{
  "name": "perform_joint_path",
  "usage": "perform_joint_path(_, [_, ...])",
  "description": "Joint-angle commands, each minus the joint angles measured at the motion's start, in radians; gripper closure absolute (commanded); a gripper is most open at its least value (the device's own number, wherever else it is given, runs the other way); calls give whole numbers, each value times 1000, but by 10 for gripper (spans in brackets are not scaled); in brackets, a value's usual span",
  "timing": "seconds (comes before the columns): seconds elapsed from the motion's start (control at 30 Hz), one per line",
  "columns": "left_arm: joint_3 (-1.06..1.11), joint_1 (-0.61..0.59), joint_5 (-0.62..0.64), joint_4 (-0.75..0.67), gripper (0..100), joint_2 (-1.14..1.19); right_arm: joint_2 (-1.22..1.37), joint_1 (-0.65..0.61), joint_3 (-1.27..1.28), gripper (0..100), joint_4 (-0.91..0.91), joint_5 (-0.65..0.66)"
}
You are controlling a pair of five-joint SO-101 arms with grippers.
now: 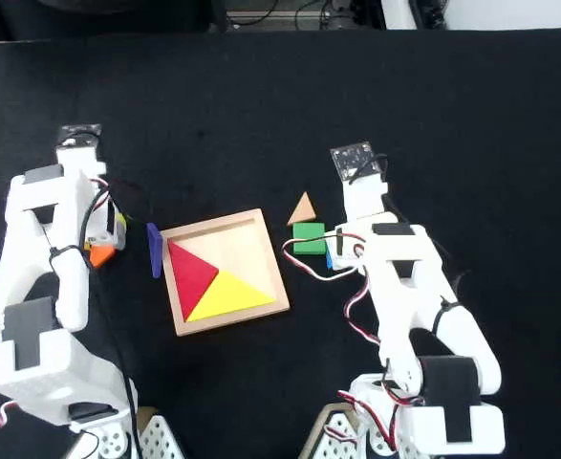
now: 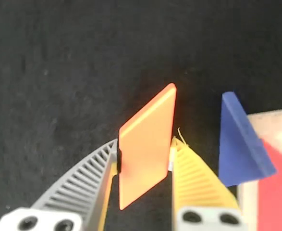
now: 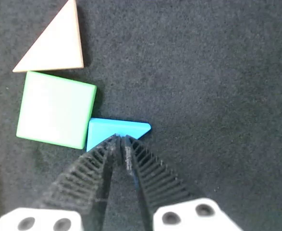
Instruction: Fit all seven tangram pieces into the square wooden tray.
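The square wooden tray (image 1: pixel 261 228) lies between the arms and holds a red triangle (image 1: pixel 190 273) and a yellow triangle (image 1: pixel 230 295). My left gripper (image 2: pixel 145 156) is shut on an orange piece (image 2: pixel 148 144), held on edge just left of the tray (image 2: pixel 275 120). A dark blue piece (image 2: pixel 239 142) stands on edge against the tray's left side. A tan triangle (image 3: pixel 54 45), a green square (image 3: pixel 56 108) and a light blue triangle (image 3: pixel 131 128) lie right of the tray. My right gripper (image 3: pixel 120 142) is shut, its tips over the light blue triangle.
Black cloth covers the table (image 1: pixel 280 105). The far half and the far right are bare cloth. Both arm bases stand at the near edge.
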Motion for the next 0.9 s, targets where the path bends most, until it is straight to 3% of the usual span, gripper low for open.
perform_joint_path(0.0, [-53, 21, -166, 6, 894, -6, 7, -20, -36, 986, 8, 8])
perform_joint_path(0.07, [-56, 13, -245, -5, 891, 2, 7, -20, -36, 986, 8, 8])
perform_joint_path(0.17, [-45, 1, -256, -32, 884, 5, 7, -20, -36, 986, 8, 8])
perform_joint_path(0.37, [-50, -56, -183, -9, 699, -6, 7, -20, -36, 986, 8, 8])
perform_joint_path(0.6, [-54, -96, -180, -17, 698, -6, 7, -20, -36, 986, 8, 8])
perform_joint_path(0.73, [-145, -150, -78, -18, 698, 3, 7, -20, -36, 986, 8, 8])
perform_joint_path(0.87, [-171, -159, -218, -9, 698, 3, 7, -20, -36, 986, 8, 8])
